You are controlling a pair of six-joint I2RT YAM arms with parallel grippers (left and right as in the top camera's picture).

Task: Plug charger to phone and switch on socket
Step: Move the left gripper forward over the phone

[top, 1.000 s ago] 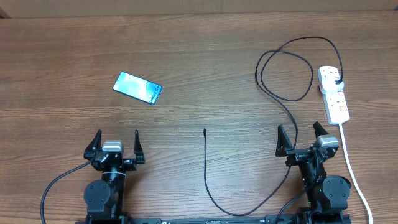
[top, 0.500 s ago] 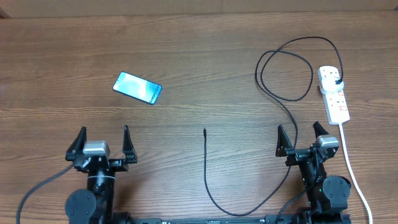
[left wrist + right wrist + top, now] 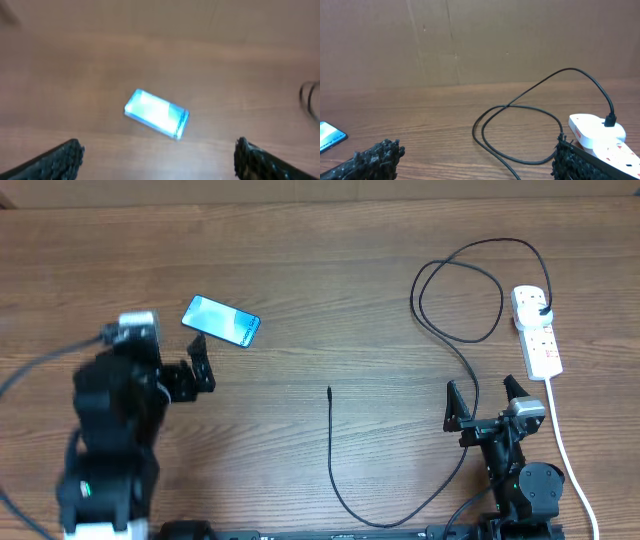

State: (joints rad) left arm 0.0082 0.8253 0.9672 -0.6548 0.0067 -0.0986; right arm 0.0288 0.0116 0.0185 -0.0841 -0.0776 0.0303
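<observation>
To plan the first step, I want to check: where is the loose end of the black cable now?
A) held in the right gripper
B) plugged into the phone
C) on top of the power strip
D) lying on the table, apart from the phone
D: the cable tip lies alone on the bare table, clearly apart from the phone.

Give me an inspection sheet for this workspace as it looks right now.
Surface: wood-grain table.
Job's things: phone flat at left, screen lit; socket at right with the charger's plug in it; connector tip loose mid-table, apart from the phone.
Clutter: nothing seen.
Grippers: left gripper open, empty, near the phone; right gripper open, empty.
Cables: charger loops once beside the socket; white cord runs off the near edge.
Surroundings: brown board wall.
</observation>
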